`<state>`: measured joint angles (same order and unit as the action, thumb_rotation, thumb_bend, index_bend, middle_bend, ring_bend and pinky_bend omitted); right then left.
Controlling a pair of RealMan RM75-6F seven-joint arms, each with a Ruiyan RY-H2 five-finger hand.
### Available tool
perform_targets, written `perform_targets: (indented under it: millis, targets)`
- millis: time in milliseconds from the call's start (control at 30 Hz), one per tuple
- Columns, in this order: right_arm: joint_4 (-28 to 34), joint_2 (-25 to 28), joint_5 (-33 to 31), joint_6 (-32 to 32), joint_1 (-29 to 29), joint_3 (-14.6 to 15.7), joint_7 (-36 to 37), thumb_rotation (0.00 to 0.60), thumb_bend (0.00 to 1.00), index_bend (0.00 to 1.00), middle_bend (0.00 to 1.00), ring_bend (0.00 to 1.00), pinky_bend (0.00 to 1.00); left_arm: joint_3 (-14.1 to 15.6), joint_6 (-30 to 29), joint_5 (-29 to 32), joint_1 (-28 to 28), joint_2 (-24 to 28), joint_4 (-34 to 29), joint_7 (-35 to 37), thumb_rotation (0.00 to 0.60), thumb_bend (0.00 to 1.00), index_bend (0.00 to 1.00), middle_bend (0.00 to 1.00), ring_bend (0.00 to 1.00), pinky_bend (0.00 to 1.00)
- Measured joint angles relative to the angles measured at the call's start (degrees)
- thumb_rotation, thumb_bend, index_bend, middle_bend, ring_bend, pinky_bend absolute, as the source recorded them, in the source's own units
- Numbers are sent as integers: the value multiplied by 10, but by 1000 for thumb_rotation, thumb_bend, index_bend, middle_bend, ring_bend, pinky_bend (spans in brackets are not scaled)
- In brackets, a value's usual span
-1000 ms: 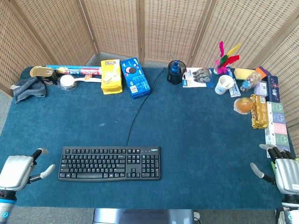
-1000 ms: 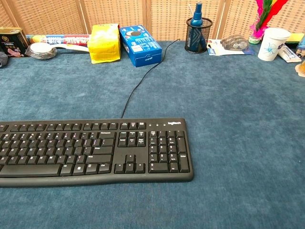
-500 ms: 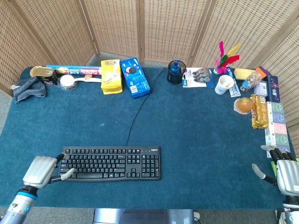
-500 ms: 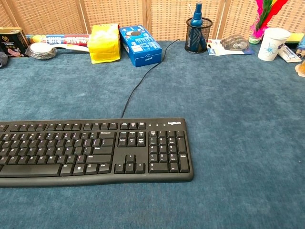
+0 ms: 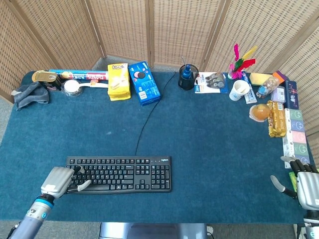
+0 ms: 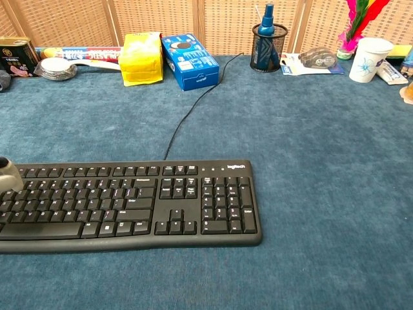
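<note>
A black keyboard [image 5: 119, 174] lies on the blue table cloth near the front, its cable [image 5: 144, 119] running to the back; the chest view shows the keyboard [image 6: 129, 203] too. My left hand [image 5: 61, 181] is over the keyboard's left end with its fingers spread above the keys, holding nothing; whether they touch the keys I cannot tell. A fingertip of it [image 6: 8, 173] shows at the chest view's left edge. My right hand [image 5: 301, 183] hovers at the table's front right corner, fingers apart and empty.
Along the back stand a yellow box [image 5: 118, 81], a blue cookie box [image 5: 144, 83], a mesh pen cup [image 5: 188, 77], a paper cup [image 5: 239, 89] and a tin [image 5: 46, 78]. A grey cloth [image 5: 30, 94] lies back left. Snack packs [image 5: 279, 118] line the right edge.
My left hand has moved right from beside the keyboard onto its left end. My right hand has drifted slightly down and right.
</note>
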<state>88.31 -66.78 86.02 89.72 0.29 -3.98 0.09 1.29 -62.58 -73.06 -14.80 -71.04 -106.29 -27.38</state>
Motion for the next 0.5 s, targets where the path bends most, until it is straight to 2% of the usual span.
perform_targets:
  millis: [500]
  targets:
    - [-2,1,-4,2,-5,0,0,0,301,259,309,373,319,9,-4,18,-13,-17,18,-2,0,150,322,1000,1000,985]
